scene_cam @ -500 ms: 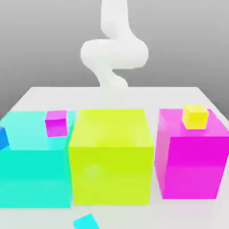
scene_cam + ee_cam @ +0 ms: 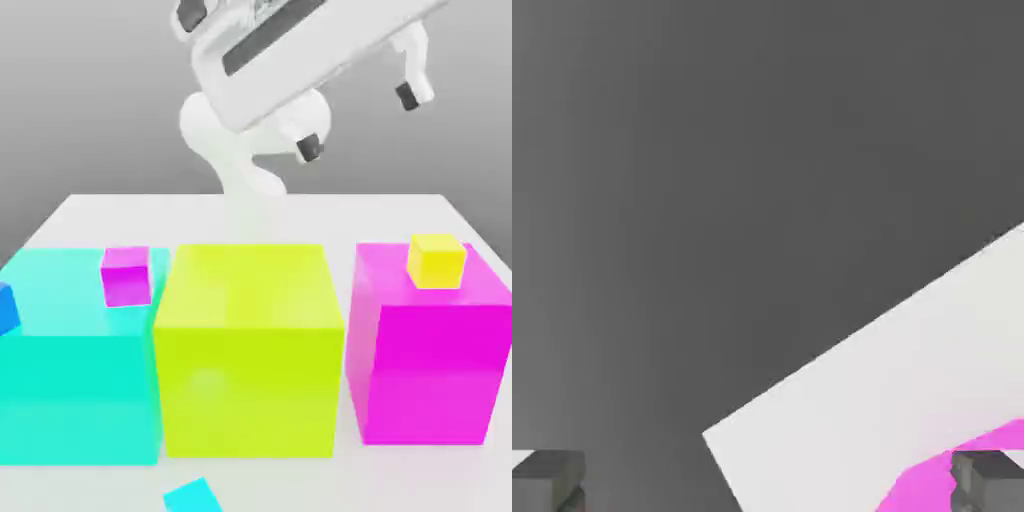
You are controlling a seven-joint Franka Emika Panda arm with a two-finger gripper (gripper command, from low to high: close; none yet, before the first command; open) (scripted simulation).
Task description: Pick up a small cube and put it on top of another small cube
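Note:
The small light cyan cube [image 2: 192, 496] lies on the white table [image 2: 250, 215] at the front edge, in front of the big blocks. The small magenta cube [image 2: 126, 275] sits on top of the big cyan block [image 2: 70, 380] at the exterior view's left. My gripper [image 2: 360, 122] hangs tilted high above the back of the table, over the gap between the yellow and magenta blocks. Its two dark fingertips [image 2: 310, 148] stand far apart, open, with nothing between them. In the hand view my gripper [image 2: 768, 482] looks past the table's edge [image 2: 892, 400].
A big yellow block [image 2: 248, 350] stands in the middle and a big magenta block [image 2: 430, 360] at the exterior view's right, with a small yellow cube [image 2: 436, 261] on top. A small darker blue cube [image 2: 6, 308] shows at the far left edge.
The hand has swung into the exterior view from above, with fingers apart. No cube or block has moved.

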